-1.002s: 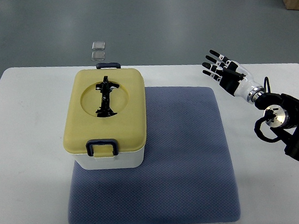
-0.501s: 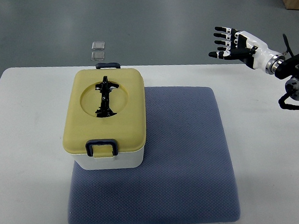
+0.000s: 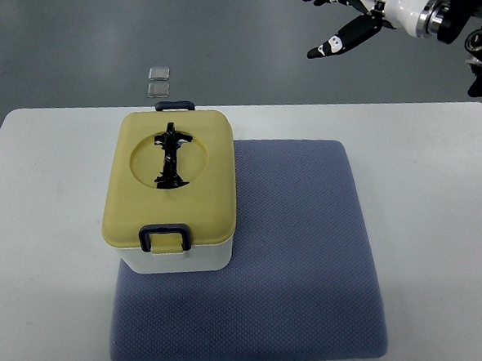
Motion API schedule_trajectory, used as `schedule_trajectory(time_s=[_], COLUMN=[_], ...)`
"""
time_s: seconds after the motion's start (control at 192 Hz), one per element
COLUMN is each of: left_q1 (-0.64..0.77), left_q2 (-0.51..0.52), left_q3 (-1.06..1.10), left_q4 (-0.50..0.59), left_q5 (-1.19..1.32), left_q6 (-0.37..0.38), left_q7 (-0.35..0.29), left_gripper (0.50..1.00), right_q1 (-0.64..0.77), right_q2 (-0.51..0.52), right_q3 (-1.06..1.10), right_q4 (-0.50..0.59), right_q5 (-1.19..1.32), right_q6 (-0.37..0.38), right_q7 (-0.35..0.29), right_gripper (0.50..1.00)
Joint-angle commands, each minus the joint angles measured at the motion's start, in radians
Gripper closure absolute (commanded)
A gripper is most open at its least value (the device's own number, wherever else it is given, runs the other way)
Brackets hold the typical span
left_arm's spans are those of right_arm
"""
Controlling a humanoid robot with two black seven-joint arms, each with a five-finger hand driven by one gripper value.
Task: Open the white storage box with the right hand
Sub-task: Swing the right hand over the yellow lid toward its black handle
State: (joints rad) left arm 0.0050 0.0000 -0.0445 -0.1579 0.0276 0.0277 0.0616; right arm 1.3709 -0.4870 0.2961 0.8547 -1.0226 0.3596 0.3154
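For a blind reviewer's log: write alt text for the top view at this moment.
A white storage box with a closed yellow lid sits on the left part of a blue-grey mat on a white table. The robot's right hand, fingers spread and empty, is raised at the top right, far from the box. No left arm shows.

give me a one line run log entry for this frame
right hand: open, raised at top edge, empty | white storage box with yellow lid: closed, both latches down, on blue mat | left hand: not in view
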Motion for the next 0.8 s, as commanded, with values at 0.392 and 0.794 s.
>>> schedule_trajectory(time_s=[0.392, 0.794], left_q1=[0.0, -0.002], left_q2=[0.0, 0.0], left_q3=[0.0, 0.002], left_q4=[0.0, 0.0], left_q5=[0.0, 0.0], left_q6=[0.0, 0.0], left_q7=[0.0, 0.0], left_gripper=[0.5, 0.5], right_q1=[0.27, 0.399], right_q2=[0.15, 0.343], right_q3=[-0.222, -0.362], right_q4=[0.181, 0.181], right_q5=[-0.393, -0.494], right_q6=[0.03, 0.027], right_q7=[0.114, 0.148], right_gripper=[0.568, 0.57])
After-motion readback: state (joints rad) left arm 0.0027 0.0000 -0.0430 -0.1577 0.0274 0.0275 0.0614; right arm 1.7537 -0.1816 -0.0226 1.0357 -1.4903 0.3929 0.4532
